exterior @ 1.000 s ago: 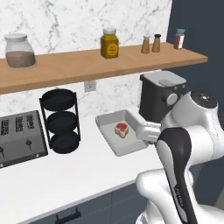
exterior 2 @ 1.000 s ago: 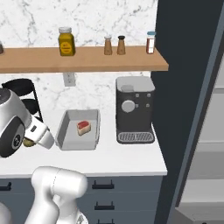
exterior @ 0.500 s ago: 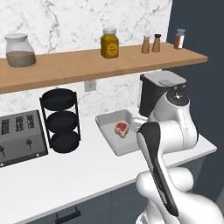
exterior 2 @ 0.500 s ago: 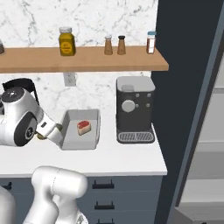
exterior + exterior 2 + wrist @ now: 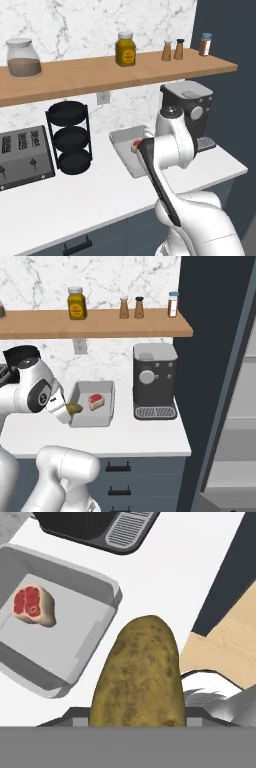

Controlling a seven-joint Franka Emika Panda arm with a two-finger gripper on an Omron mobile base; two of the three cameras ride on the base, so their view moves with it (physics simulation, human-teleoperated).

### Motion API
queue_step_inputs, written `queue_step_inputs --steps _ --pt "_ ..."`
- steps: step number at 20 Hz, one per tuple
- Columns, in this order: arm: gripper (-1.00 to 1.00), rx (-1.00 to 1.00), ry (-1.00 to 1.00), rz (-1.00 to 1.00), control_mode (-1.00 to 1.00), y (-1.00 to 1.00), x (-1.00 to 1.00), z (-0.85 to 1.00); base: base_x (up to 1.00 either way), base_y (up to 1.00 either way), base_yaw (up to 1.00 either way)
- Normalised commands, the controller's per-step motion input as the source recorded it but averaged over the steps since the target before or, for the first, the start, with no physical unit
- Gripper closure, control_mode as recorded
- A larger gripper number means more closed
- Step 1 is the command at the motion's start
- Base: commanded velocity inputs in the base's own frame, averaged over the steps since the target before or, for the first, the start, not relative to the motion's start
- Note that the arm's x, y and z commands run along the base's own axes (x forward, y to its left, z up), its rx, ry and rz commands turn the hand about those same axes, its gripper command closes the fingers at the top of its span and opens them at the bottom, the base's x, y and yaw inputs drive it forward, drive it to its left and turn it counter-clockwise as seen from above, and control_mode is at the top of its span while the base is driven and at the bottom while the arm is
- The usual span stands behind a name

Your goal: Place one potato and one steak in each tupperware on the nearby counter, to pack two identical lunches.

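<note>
The gripper [image 5: 70, 410] is clamped on the potato [image 5: 137, 674], carrying it just off the tupperware [image 5: 107, 416] rim at its nine o'clock side in the right base view. The steak [image 5: 96, 401] already lies inside. The potato looks firm, fairly light and rounded, best pinched across its middle. In the hand view its long axis points toward twelve o'clock.

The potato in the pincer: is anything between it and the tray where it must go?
Nothing visible. The potato hangs beside the tray's near rim; inside, the steak lies to one side, leaving bare floor.
</note>
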Motion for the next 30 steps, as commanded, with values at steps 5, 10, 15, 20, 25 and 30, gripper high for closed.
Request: queue_step_inputs --steps 5,10,15,20,25,30 --pt "1.00 0.09 0.10 -0.17 -1.00 0.00 0.70 -0.32 0.00 0.00 0.00" --pt "1.00 0.00 0.00 -0.05 -1.00 0.00 0.64 -0.34 0.00 0.00 0.00" --pt "1.00 0.00 0.00 -0.01 -1.00 0.00 0.66 -0.38 0.00 0.00 0.00" --pt "1.00 0.00 0.01 0.00 -1.00 0.00 0.61 -0.38 0.00 0.00 0.00" --pt "1.00 0.00 0.03 0.00 -1.00 0.00 0.54 -0.36 0.00 0.00 0.00" --pt "1.00 0.00 0.06 -0.03 -1.00 0.00 0.45 -0.31 0.00 0.00 0.00"
